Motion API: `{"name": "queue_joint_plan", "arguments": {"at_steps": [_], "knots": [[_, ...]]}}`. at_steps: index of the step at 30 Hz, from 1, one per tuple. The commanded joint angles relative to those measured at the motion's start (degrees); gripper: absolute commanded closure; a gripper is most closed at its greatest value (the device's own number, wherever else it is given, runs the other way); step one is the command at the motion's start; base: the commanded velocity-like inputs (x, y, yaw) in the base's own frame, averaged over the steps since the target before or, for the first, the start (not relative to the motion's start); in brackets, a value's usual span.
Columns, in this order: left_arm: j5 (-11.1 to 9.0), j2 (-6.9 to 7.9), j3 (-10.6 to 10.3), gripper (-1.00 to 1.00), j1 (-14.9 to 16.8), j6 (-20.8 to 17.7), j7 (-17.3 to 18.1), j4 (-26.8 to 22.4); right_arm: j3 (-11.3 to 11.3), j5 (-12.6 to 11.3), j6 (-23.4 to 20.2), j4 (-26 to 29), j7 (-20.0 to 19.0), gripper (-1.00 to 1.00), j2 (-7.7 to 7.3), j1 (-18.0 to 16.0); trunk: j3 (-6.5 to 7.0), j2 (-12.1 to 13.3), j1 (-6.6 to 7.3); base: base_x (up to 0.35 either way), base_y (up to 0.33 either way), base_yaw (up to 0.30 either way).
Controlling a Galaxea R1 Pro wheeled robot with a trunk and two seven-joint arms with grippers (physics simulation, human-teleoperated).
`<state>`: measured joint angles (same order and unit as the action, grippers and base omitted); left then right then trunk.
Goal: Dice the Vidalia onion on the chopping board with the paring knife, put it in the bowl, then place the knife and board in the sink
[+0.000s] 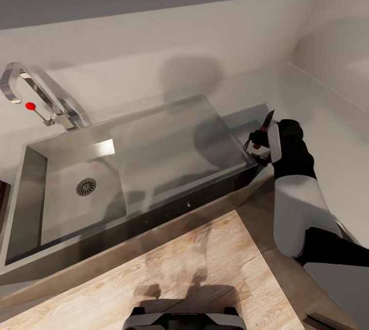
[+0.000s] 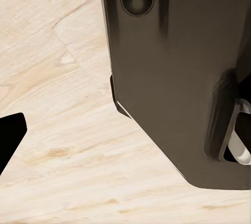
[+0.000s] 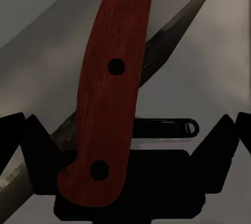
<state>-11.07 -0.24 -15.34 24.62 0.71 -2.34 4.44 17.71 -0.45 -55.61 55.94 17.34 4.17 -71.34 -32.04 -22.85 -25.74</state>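
The pale wood floor (image 1: 215, 263) spreads below the grey surface (image 1: 241, 122), which carries the steel sink (image 1: 169, 140) with its drain (image 1: 86, 186) and a tap (image 1: 31, 91) bearing 1 red knob (image 1: 30, 106). Beyond the sink's right end, the right pincer (image 1: 258, 139) is open around the knife's red handle (image 3: 110, 93), blade pointing up toward the wall. The left pincer's (image 2: 8, 140) opening cannot be told.

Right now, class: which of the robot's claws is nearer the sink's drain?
Cannot tell for sure. The right claw, open around the paring knife, sits past the sink's drainboard end, far from the drain; the left claw's place is unclear.
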Motion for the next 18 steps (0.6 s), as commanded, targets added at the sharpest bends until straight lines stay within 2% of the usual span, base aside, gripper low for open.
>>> {"name": "queue_joint_plan", "arguments": {"at_steps": [1, 13, 14, 18], "knots": [[-0.5, -0.03, -0.5, -1.00, 0.1, 0.1, 0.0, 0.1, 0.2, -0.4, -0.5, -0.3, -0.1, -1.00, -0.12, 0.1, -0.08, -0.1, -0.04, 0.000, 0.000, 0.000], [-0.5, -0.02, -0.5, -1.00, 0.1, 0.1, 0.0, 0.1, 0.3, -0.4, -0.6, 0.0, 0.0, -1.00, -0.30, 0.2, -0.08, -0.1, -0.04, 0.000, 0.000, 0.000], [-0.5, -0.02, -0.5, -1.00, 0.1, 0.1, 0.0, 0.1, 0.3, -0.4, -0.6, 0.0, -0.1, 1.00, -0.30, 0.2, -0.08, -0.1, -0.04, 0.000, 0.000, 0.000], [-0.5, -0.02, -0.5, -1.00, 0.1, 0.1, 0.0, 0.1, -0.1, -0.4, -0.6, 0.8, 0.0, 1.00, -0.21, 0.2, -0.08, -0.1, -0.04, 0.000, 0.000, 0.000]]}}
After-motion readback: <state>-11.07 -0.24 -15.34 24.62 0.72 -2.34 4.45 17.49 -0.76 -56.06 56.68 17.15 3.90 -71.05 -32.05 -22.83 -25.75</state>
